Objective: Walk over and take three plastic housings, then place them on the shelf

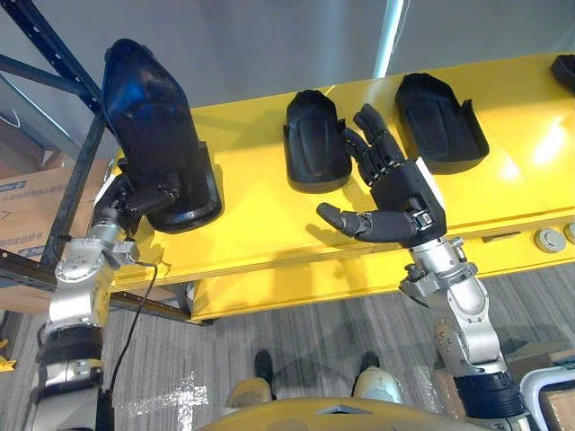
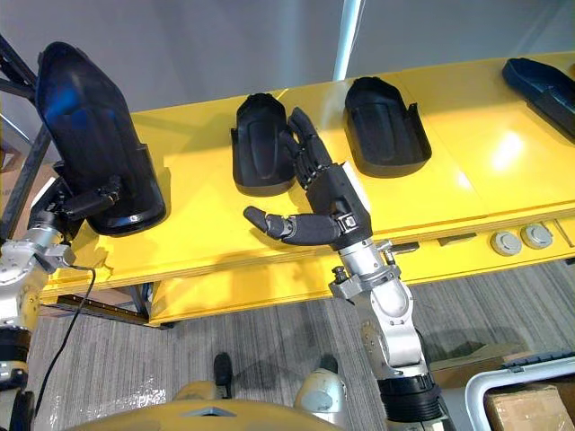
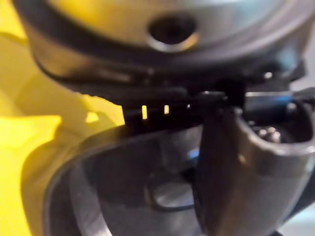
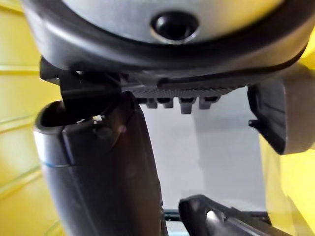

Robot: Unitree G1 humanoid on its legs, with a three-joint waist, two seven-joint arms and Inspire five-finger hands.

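1. Four black housings sit on or at the yellow table [image 1: 260,224]. The first housing [image 1: 148,108] is tipped up on end at the table's left side. The middle housing [image 1: 314,144] lies flat, and the third housing [image 1: 440,121] lies flat to its right.
2. The left hand [image 1: 153,196] has its fingers curled over the rim of the first housing, near its lower end.
3. The right hand [image 1: 404,193] hovers just beside the middle housing, fingers spread and thumb out, holding nothing.
4. These shells look stiff, light and hollow, and their glossy skin may slip. Pinching the raised side wall, thumb inside and fingers outside, seems the surest hold.
5. A long shell held at one end may swing, so a grip nearer its middle would steady it.
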